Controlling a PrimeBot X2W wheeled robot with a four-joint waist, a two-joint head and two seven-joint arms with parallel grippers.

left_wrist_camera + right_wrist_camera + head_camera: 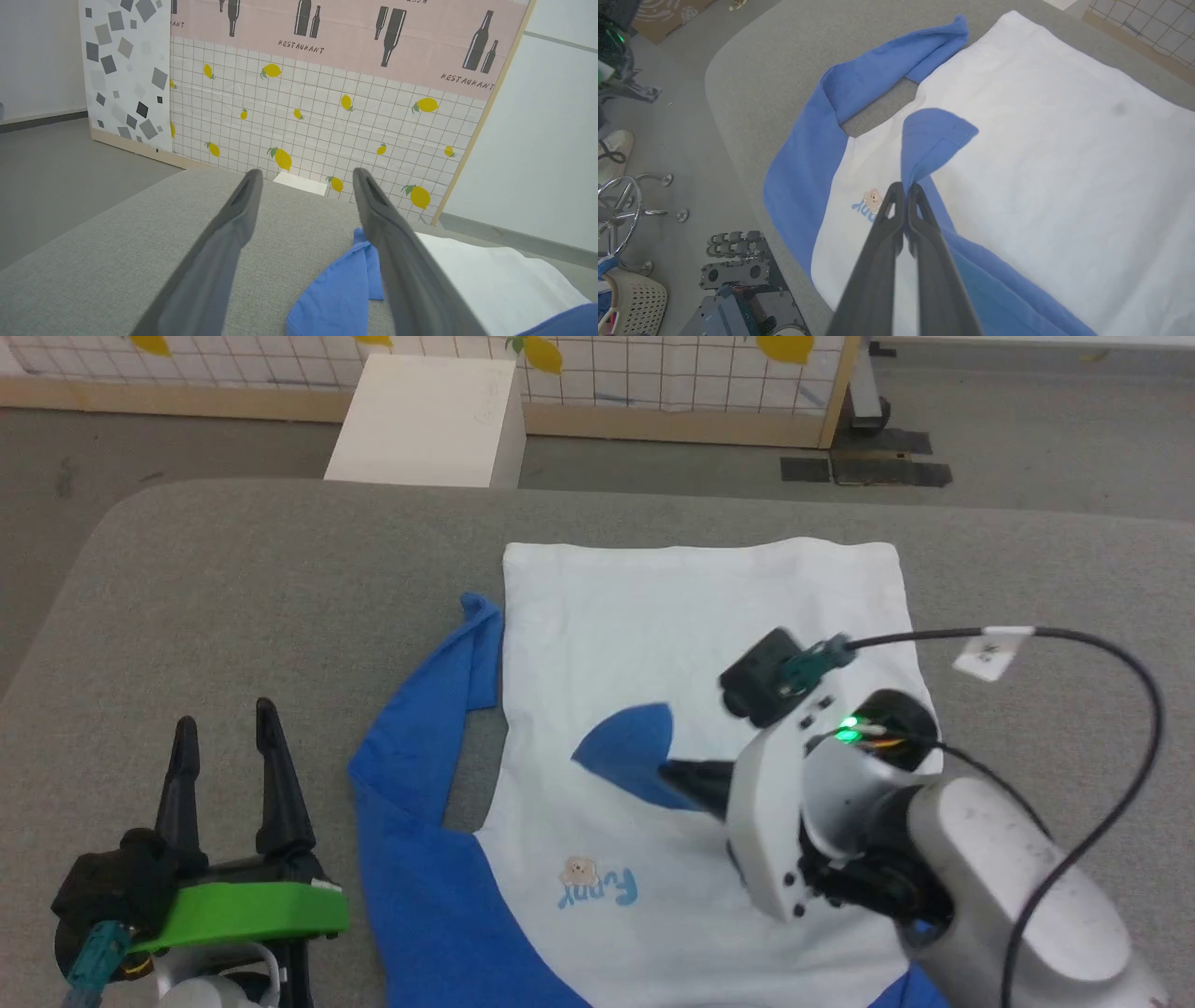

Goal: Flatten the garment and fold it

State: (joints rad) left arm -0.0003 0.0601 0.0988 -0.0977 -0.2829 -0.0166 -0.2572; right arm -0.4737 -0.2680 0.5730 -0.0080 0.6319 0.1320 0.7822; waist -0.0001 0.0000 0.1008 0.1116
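Note:
The garment lies spread on the grey table, chest lettering facing me. Its white body is mostly flat. My right gripper hovers over the middle of the shirt, shut on a blue sleeve. That sleeve is folded in across the white front, its cuff end fanning out beyond my closed fingertips. The other blue sleeve trails off the body's left side in a bent loop on the table. My left gripper rests at the lower left, open and empty, left of that loose sleeve.
The grey table has a rounded far-left corner. Behind it stand a white box and a lemon-patterned panel. On the floor beside the table are a shoe, a chair base and dark equipment.

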